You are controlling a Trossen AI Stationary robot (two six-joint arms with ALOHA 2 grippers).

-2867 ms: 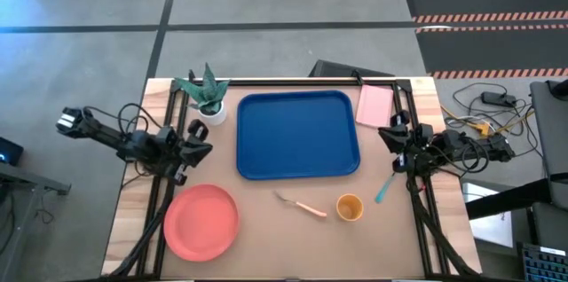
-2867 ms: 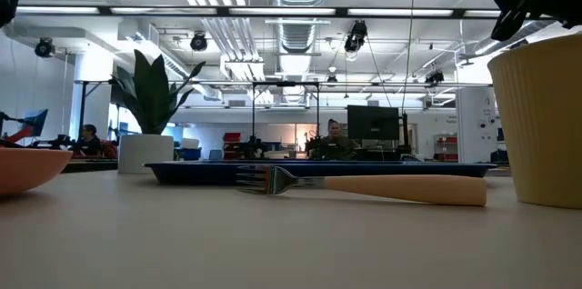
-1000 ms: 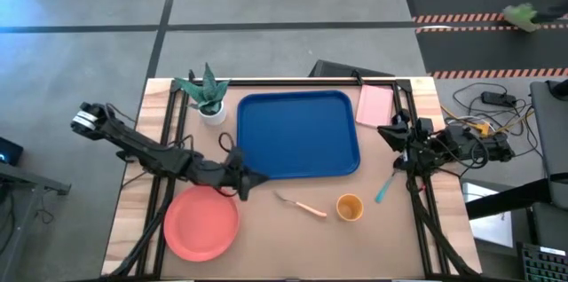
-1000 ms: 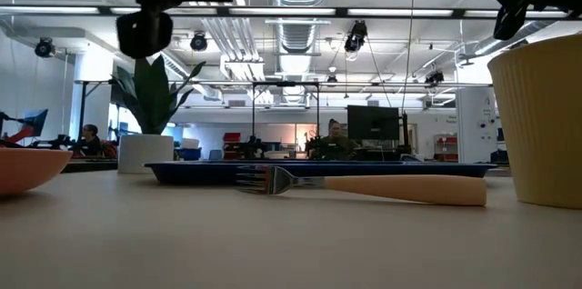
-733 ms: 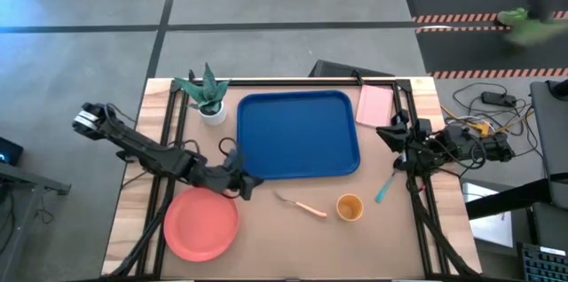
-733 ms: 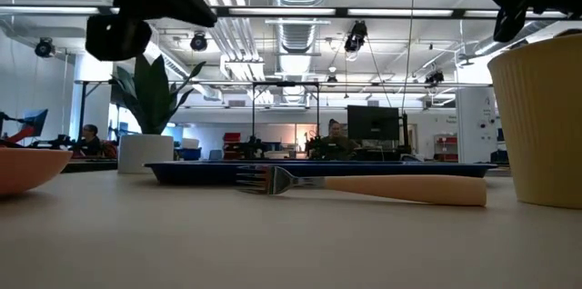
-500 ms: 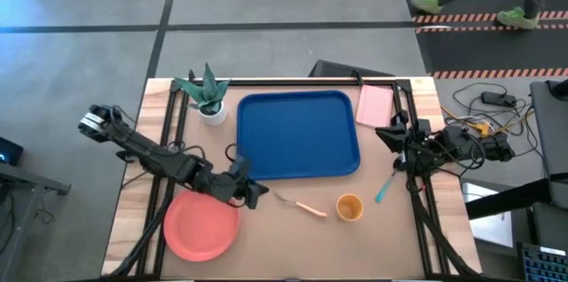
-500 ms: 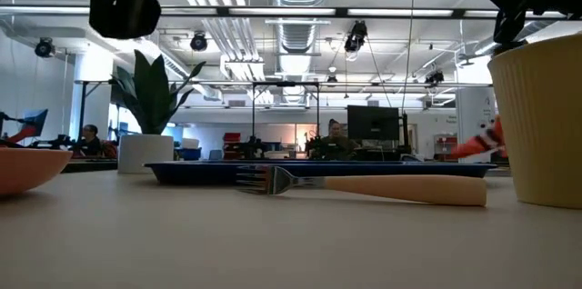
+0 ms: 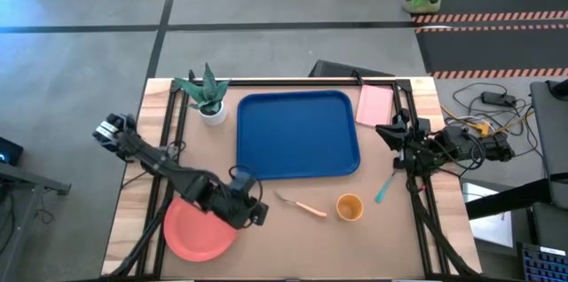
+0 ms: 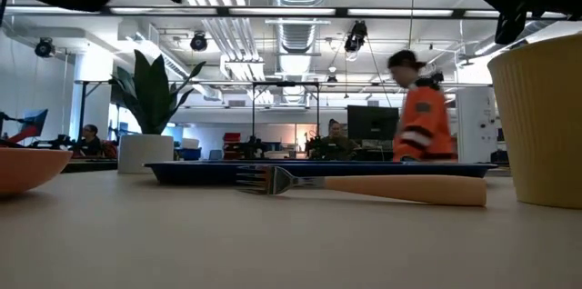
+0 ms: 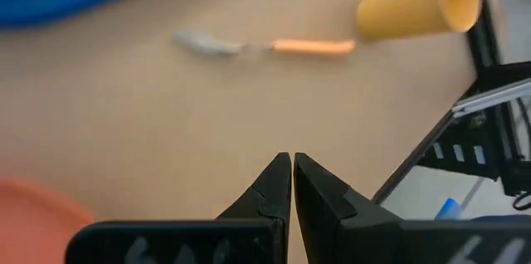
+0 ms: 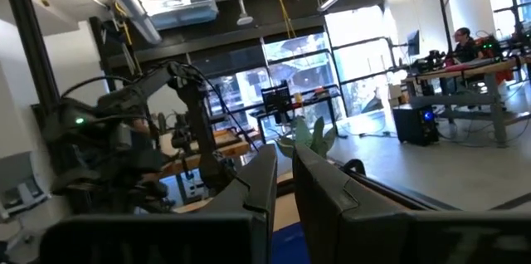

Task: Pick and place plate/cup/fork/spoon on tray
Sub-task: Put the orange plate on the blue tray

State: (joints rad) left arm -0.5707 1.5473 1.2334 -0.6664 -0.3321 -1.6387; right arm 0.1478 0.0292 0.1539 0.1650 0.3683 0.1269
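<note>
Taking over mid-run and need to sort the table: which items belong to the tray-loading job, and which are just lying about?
Job items: tray, plate, fork, cup, spoon.

Lying about: potted plant, pink pad.

The tray holds none of them yet.

The plate point(image 9: 201, 226), fork point(image 9: 300, 205) and cup point(image 9: 349, 207) (left to right) lie before the tray point(image 9: 297, 135).

One tray point(image 9: 297, 135), one plate point(image 9: 201, 225), one cup point(image 9: 349, 207), one fork point(image 9: 300, 204), one spoon point(image 9: 384, 187). One potted plant point(image 9: 206, 94), one pink pad point(image 9: 374, 105). Two arms, each with one gripper: left point(image 9: 251, 213), right point(image 9: 391, 131). One person point(image 10: 420, 118) walks behind the table.
</note>
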